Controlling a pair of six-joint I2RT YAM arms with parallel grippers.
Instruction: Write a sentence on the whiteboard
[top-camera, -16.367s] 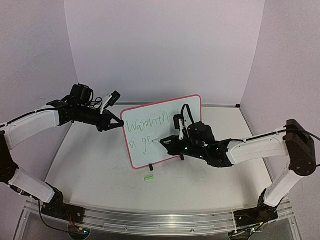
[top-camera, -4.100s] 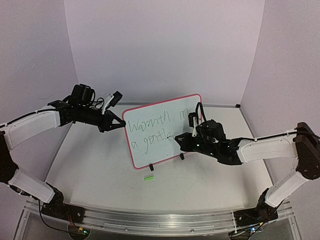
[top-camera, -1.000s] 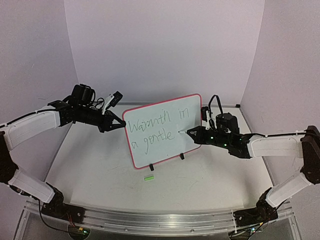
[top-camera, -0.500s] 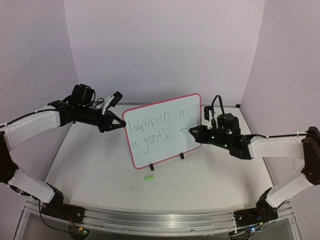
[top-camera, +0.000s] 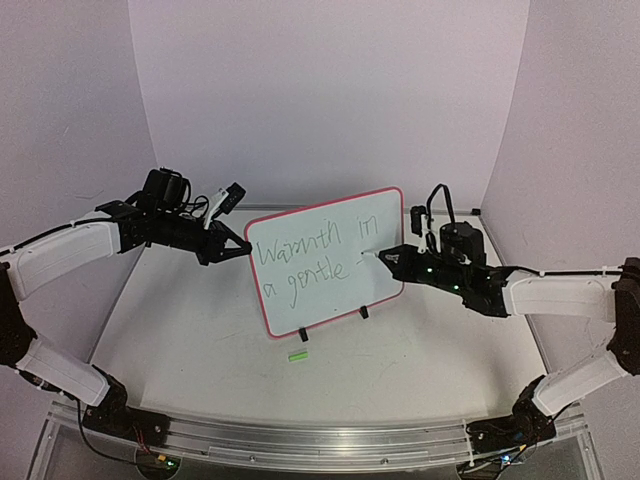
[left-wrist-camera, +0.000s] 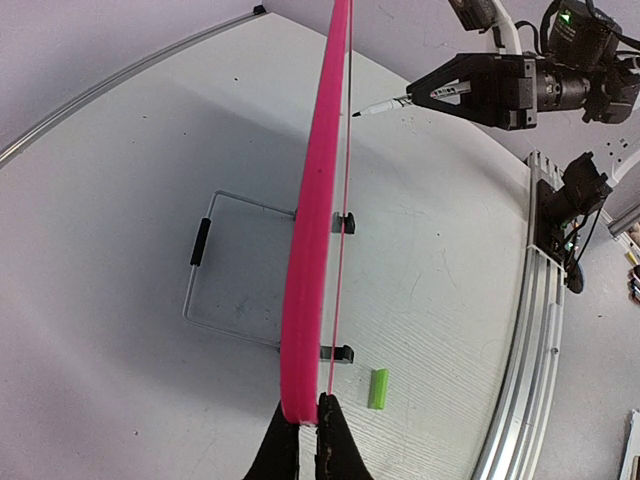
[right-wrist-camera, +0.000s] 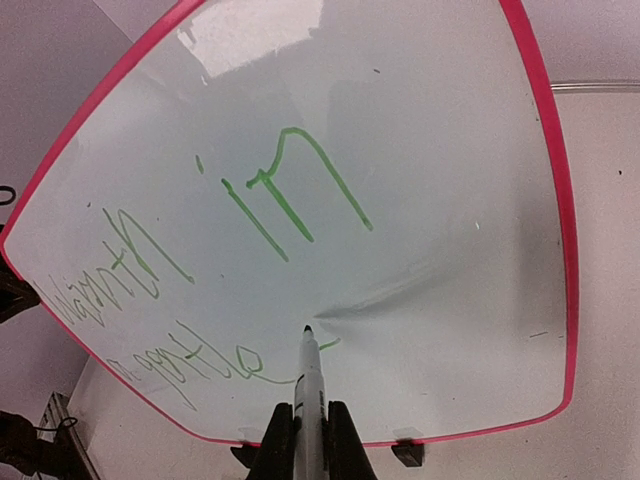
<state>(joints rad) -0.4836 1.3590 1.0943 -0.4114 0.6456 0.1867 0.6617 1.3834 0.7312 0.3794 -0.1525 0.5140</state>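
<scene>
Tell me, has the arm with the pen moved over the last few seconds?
Yes. The right gripper, holding the marker, has shifted rightward, toward the right edge of the whiteboard.

Robot lab booth: plain lilac walls (top-camera: 330, 90), white table (top-camera: 200, 340), aluminium rail (top-camera: 330, 442).

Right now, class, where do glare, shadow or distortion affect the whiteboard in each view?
Top external: whiteboard evenly lit, writing readable. Left wrist: edge-on, bowed by the wide lens, soft shadow on the table. Right wrist: bulging, glare near its top edge, faint shadow by the marker tip.
</scene>
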